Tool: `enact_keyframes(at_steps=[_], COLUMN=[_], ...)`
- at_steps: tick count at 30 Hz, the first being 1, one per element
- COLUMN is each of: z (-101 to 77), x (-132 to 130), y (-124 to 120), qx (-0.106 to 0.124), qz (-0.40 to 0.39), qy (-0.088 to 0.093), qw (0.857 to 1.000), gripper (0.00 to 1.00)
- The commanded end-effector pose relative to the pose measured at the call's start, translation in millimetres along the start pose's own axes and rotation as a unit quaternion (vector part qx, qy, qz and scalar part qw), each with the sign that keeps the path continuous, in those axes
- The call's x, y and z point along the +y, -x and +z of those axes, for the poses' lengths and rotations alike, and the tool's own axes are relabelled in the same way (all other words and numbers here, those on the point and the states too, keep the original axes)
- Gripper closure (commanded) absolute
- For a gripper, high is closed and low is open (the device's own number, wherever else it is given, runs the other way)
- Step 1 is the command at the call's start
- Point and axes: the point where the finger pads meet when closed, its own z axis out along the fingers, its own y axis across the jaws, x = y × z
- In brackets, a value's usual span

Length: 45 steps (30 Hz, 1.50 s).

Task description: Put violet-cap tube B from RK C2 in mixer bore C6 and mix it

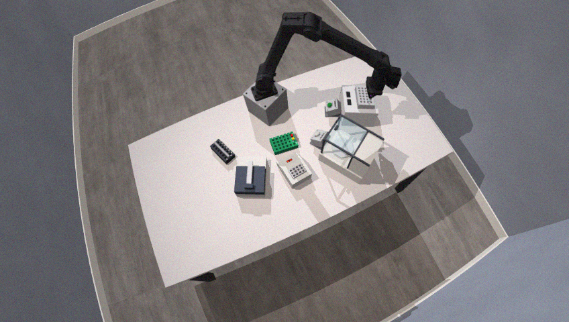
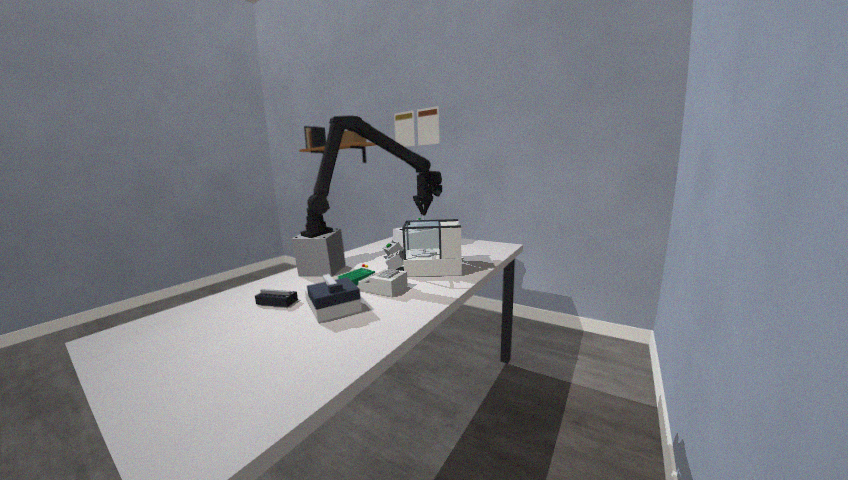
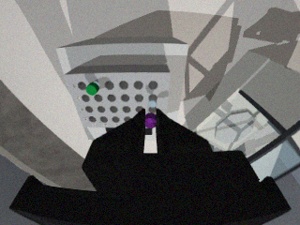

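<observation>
Violet-capped tube B point(image 3: 150, 121) hangs clamped between the nearly closed fingers of the gripper point(image 3: 150, 123), poised above the mixer MX's point(image 1: 357, 99) bore block on the desk point(image 1: 191, 207).

Arm point(image 2: 380, 139) is stretched way out from its base, elbow up high, wrist bent so the gripper point(image 2: 423, 208) points straight down. Fingers are nearly closed, pinching tube B point(image 3: 150, 120) by its violet cap.
</observation>
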Motion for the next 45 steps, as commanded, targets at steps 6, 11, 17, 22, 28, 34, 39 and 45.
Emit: enact_keyframes(at_steps=[6,11,17,22,28,34,39,45], z=[-18.4,-32.7,-30.5,-30.3,-27.8,-26.4,-24.5,-24.5], x=[-9,-11,-11,-11,-11,-11,-11,-11], y=[7,21,24,26,25,25,23,23], qx=[-0.026,-0.042,-0.040,-0.040,-0.037,-0.036,-0.033,-0.033], qz=[0.010,0.011,0.011,0.011,0.010,0.010,0.010,0.010], qy=[-0.001,-0.002,-0.002,-0.002,-0.002,-0.002,-0.002,-0.002], qw=[1.000,0.999,0.999,0.999,0.999,0.999,0.999,0.999], gripper=[0.91,0.91,0.91,0.91,0.91,0.91,0.91,0.91])
